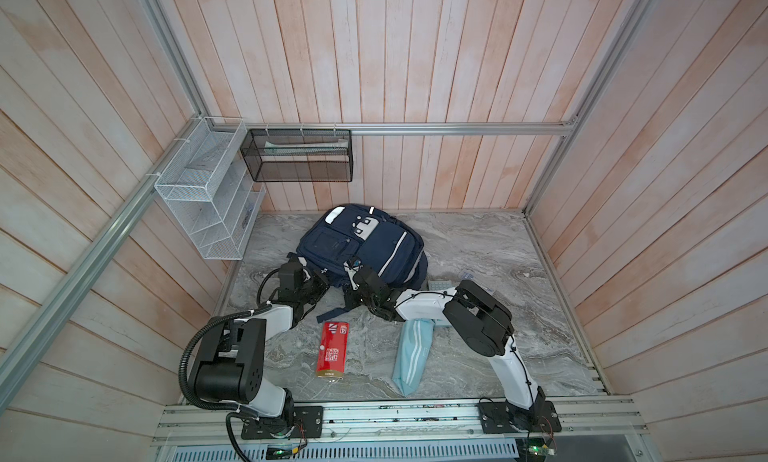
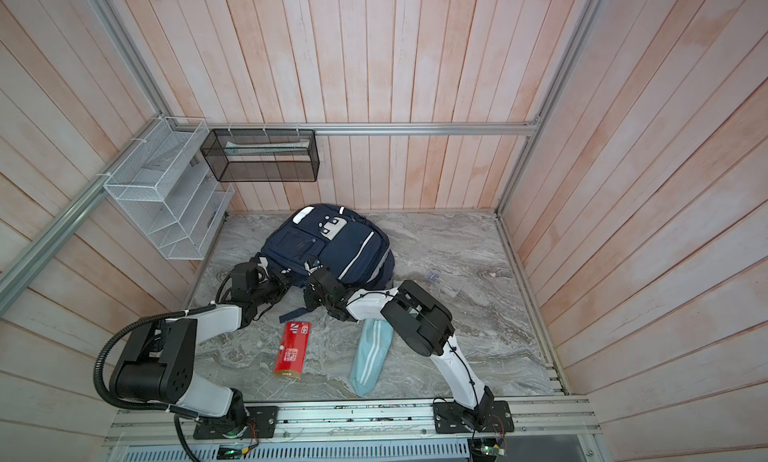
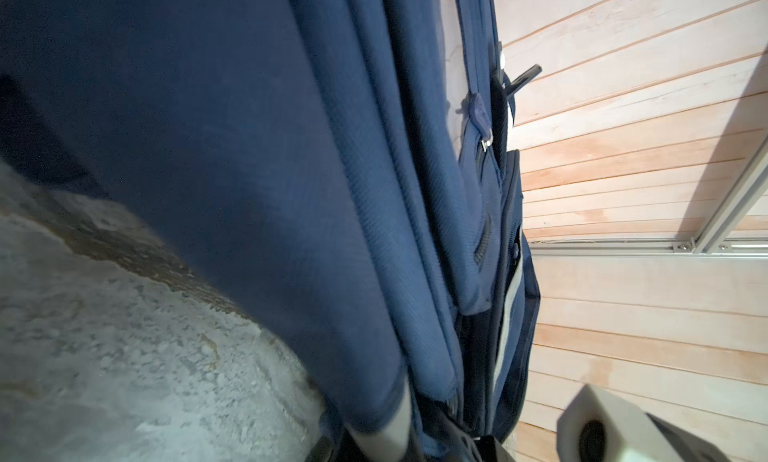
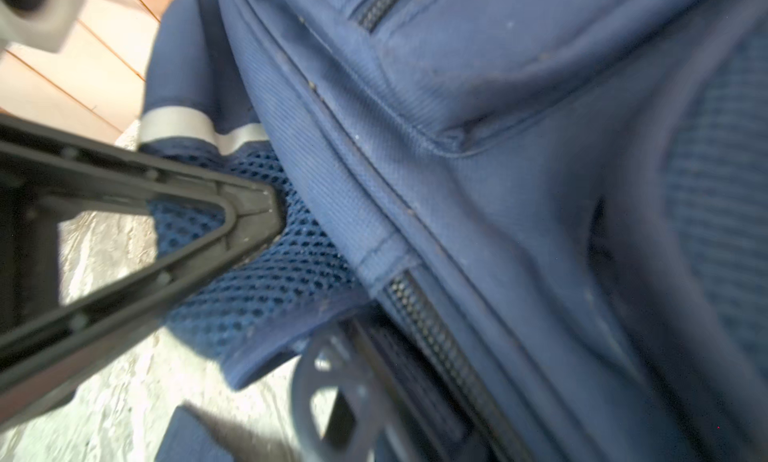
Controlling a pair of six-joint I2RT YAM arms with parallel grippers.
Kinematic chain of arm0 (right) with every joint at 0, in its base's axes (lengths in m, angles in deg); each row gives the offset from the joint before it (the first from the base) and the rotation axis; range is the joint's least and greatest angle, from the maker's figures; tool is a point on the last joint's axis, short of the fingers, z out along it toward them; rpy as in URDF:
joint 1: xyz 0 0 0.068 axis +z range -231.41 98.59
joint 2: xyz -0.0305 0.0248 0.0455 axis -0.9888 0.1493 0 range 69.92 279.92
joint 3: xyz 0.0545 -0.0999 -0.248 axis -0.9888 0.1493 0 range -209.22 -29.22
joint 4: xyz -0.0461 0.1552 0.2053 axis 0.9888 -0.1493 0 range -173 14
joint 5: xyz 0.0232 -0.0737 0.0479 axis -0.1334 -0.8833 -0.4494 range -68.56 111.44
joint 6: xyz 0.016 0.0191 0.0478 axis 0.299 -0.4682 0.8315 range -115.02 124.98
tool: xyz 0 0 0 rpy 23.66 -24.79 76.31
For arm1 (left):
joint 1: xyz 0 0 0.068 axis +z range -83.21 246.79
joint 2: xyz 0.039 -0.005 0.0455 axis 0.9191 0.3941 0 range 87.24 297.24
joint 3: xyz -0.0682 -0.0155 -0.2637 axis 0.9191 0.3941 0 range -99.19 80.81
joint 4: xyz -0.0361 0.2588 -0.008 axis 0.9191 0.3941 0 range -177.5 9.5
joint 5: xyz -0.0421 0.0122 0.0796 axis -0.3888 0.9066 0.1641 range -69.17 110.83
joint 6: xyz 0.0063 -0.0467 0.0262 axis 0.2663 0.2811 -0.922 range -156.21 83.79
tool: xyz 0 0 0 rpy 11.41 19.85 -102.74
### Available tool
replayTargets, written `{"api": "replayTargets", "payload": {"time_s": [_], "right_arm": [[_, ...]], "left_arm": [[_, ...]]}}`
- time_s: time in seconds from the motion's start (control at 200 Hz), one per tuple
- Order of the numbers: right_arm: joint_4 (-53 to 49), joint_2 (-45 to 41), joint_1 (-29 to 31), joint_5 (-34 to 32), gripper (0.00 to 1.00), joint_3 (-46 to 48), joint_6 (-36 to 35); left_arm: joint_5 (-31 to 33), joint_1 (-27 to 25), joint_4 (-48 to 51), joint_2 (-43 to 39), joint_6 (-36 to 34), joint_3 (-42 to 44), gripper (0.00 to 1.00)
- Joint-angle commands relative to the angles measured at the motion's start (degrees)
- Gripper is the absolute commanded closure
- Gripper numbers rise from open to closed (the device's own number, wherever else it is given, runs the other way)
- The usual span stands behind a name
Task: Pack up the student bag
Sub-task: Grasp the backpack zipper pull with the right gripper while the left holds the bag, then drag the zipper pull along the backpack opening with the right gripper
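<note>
The left gripper (image 3: 384, 437) is pressed together on a fold of the woven navy bag (image 1: 365, 243). The right gripper (image 4: 299, 302) is closed on its mesh pocket (image 4: 249, 306). The bag is slumped at the centre of both top views on the marbled grey tabletop (image 1: 490, 247), which is bounded by a plank wall (image 1: 415, 64).

My left arm (image 1: 274, 318) stretches forward low with its elbow folded, and my left gripper (image 1: 321, 282) is clamped closed. My right arm (image 1: 419, 308) bends in toward the middle, my right gripper (image 1: 352, 272) pinched closed too, near the left one
</note>
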Motion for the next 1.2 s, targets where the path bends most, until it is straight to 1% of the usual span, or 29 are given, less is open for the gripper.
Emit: {"api": "replayTargets", "payload": {"time_s": [0.0, 0.075, 0.26, 0.525, 0.6, 0.705, 0.845, 0.995, 1.06, 1.13, 1.19], "right_arm": [[-0.4, -3.5, -3.2, -4.1, 1.00, 3.1, -0.9], [-4.1, -5.6, -3.8, -4.2, 1.00, 4.8, -1.1], [-9.6, -10.3, -4.9, -4.6, 1.00, 9.6, -2.0], [-20.9, -13.6, -5.5, -8.7, 1.00, 11.7, -4.2], [-23.1, -14.9, -6.7, -9.3, 1.00, 13.2, -4.8], [-24.9, -17.5, -10.0, -7.7, 1.00, 15.8, -5.9], [-23.0, -22.3, -14.8, -2.7, 1.00, 20.8, -8.8], [-24.3, -24.9, -20.1, -3.3, 1.00, 22.0, -10.6], [-24.0, -25.6, -22.0, -0.6, 1.00, 22.4, -11.0], [-24.7, -25.9, -21.7, 2.6, 1.00, 21.6, -12.8], [-25.7, -25.8, -19.6, 2.2, 1.00, 20.6, -13.7]], "left_arm": [[-7.9, -0.1, 0.4, -2.0, -0.8, 0.2, 1.00], [-7.7, 0.9, 0.1, -2.2, -0.7, 0.4, 1.00], [-7.2, 2.7, 1.2, -2.4, -1.7, -0.7, 1.00], [-7.0, 2.7, 0.4, -0.4, -1.9, -1.1, 1.00], [-7.3, 3.0, 0.3, -0.4, -2.0, -1.1, 1.00], [-7.4, 3.9, 0.6, -0.6, -2.3, -0.8, 1.00], [-8.0, 3.9, 0.0, 0.5, -2.6, -1.2, 1.00], [-7.4, 3.9, 0.3, 2.3, -3.4, -2.5, 1.00], [-7.7, 3.9, -0.5, 3.6, -3.0, -3.2, 1.00], [-7.6, 3.8, -1.1, 5.5, -2.9, -4.5, 1.00], [-7.4, 3.5, -1.4, 7.0, -3.1, -6.3, 1.00]]}}
